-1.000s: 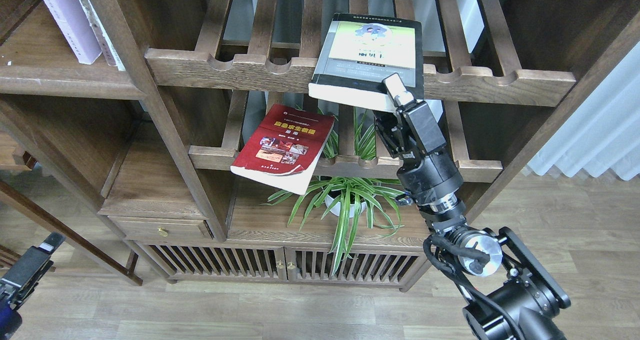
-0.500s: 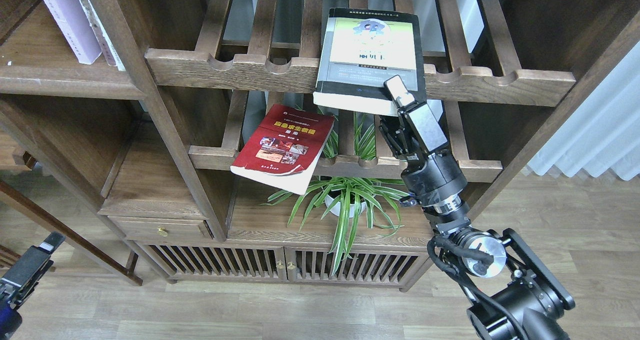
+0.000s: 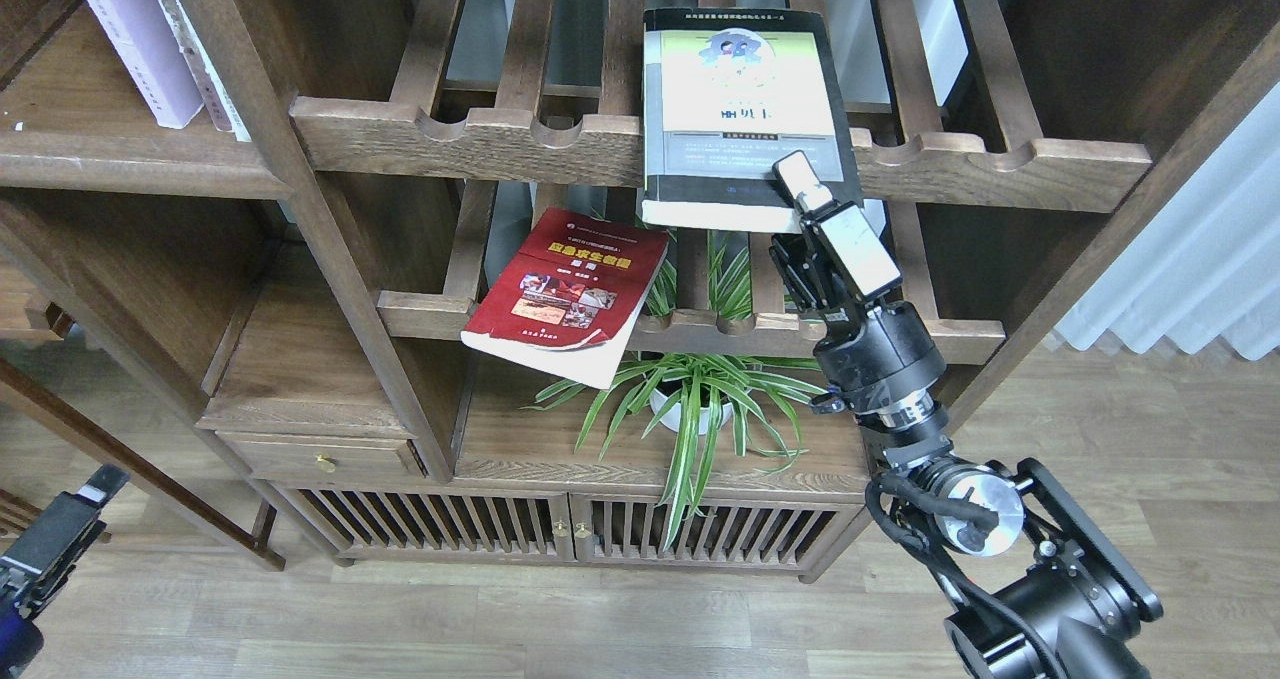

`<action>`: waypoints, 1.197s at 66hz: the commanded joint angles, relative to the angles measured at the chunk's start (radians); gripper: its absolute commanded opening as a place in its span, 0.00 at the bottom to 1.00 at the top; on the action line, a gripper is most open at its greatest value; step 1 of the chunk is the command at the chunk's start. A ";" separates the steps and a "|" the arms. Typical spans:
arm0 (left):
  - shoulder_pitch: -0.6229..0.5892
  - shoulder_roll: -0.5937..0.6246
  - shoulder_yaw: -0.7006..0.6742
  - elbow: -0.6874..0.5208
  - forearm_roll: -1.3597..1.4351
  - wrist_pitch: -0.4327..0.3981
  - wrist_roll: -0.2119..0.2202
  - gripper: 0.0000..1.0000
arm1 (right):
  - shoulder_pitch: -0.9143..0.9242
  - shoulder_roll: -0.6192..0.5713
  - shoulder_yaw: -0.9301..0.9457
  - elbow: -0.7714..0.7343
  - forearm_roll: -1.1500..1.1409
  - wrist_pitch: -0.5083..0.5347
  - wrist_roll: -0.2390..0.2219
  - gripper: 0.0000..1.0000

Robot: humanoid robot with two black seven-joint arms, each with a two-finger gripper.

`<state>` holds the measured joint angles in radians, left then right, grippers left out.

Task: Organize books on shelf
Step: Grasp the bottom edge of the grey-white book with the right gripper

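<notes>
My right gripper (image 3: 800, 187) is shut on the lower right corner of the black-bordered book (image 3: 745, 109) with the yellow-green cartoon cover. It holds the book cover-up over the upper slatted rack (image 3: 520, 144). The red book (image 3: 570, 294) lies tilted on the lower slatted rack, overhanging its front rail. The pale lavender book (image 3: 125, 39) stands leaning on the flat dark-brown shelf (image 3: 120, 164) at the upper left, beside another pale book. My left gripper (image 3: 55, 539) shows only partly at the bottom left edge, low and far from the books.
A potted spider plant (image 3: 690, 399) stands on the cabinet top below the racks. A small drawer (image 3: 320, 454) and slatted cabinet doors (image 3: 560, 529) are underneath. A white curtain (image 3: 1190, 259) hangs at the right. Wooden floor lies in front.
The right gripper has moved slightly right and turned the black-bordered book, so its cover now faces me squarer and its top sits higher. The red book and left arm have not moved.
</notes>
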<state>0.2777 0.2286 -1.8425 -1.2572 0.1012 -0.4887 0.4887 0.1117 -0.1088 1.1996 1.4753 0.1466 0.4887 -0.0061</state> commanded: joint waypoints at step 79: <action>-0.012 0.000 0.002 0.050 -0.001 0.000 0.000 1.00 | -0.098 0.008 -0.028 0.010 0.022 0.000 -0.008 0.05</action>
<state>0.2671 0.2286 -1.8423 -1.2161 0.0996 -0.4887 0.4887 0.0663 -0.1101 1.1799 1.4791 0.1656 0.4887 -0.0123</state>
